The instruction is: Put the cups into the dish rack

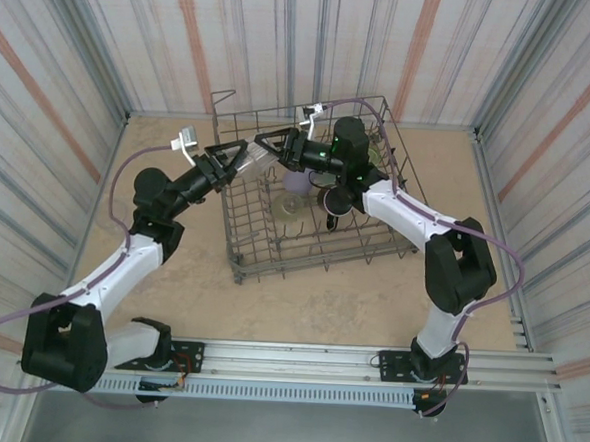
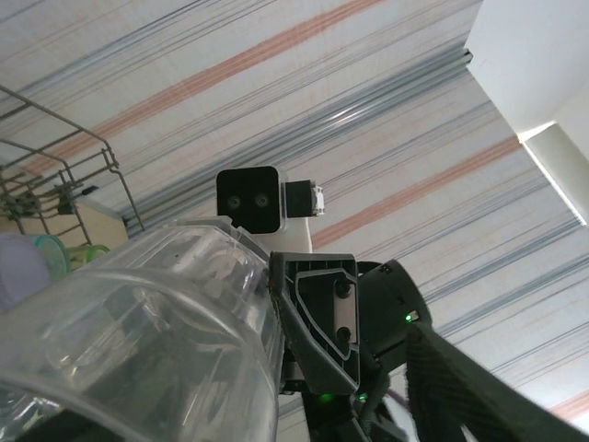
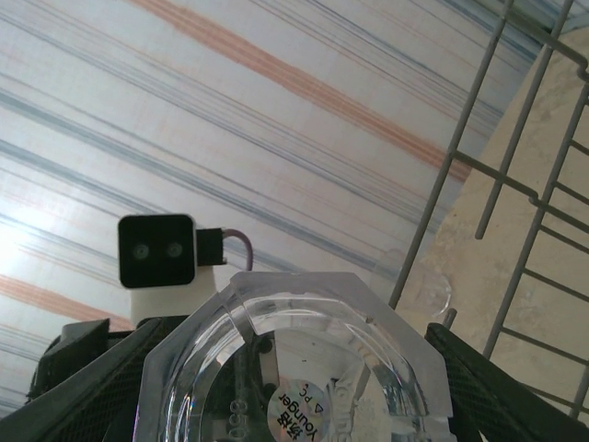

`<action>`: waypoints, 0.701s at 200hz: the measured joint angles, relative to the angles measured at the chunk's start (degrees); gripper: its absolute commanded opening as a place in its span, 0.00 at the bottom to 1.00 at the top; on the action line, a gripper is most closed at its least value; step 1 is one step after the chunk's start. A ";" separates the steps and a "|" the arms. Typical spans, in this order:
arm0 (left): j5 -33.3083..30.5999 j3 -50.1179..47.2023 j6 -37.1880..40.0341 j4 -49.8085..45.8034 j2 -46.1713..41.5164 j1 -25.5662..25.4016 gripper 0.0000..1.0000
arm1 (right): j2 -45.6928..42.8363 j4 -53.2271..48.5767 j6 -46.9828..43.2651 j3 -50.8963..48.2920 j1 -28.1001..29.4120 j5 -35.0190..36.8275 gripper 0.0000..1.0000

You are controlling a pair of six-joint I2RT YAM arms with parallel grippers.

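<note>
Over the upper left corner of the grey wire dish rack (image 1: 323, 260), near frame centre, the arms meet tip to tip. The right gripper (image 1: 273, 146) clamps a clear faceted plastic cup (image 3: 294, 368), base toward its camera, probably a handover for reach. Whether the left gripper (image 1: 237, 159) grips it I cannot tell
</note>
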 measured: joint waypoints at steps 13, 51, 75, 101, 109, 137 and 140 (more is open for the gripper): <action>-0.39 0.00 1.86 -3.89 -2.47 0.00 0.84 | -1.20 -3.10 -2.36 0.00 -0.04 0.39 0.38; -1.60 2.08 8.35 -18.78 -8.96 0.07 0.96 | -3.78 -16.57 -13.84 3.26 -0.11 2.93 0.38; -2.58 4.55 11.80 -26.97 -11.43 1.53 0.97 | -4.39 -26.51 -23.08 6.14 0.09 6.10 0.38; -3.06 7.02 14.32 -33.59 -13.46 4.07 0.99 | -4.59 -35.39 -31.32 6.49 1.22 9.99 0.37; -3.10 7.50 15.19 -35.69 -14.05 4.85 0.99 | -4.59 -37.79 -33.53 6.49 1.75 11.15 0.37; -3.23 8.76 17.59 -42.10 -14.99 6.88 0.99 | -4.59 -43.30 -40.15 6.49 4.22 15.23 0.37; -3.23 8.85 17.86 -42.75 -14.99 7.13 0.99 | -4.59 -43.71 -40.85 6.49 4.52 15.69 0.37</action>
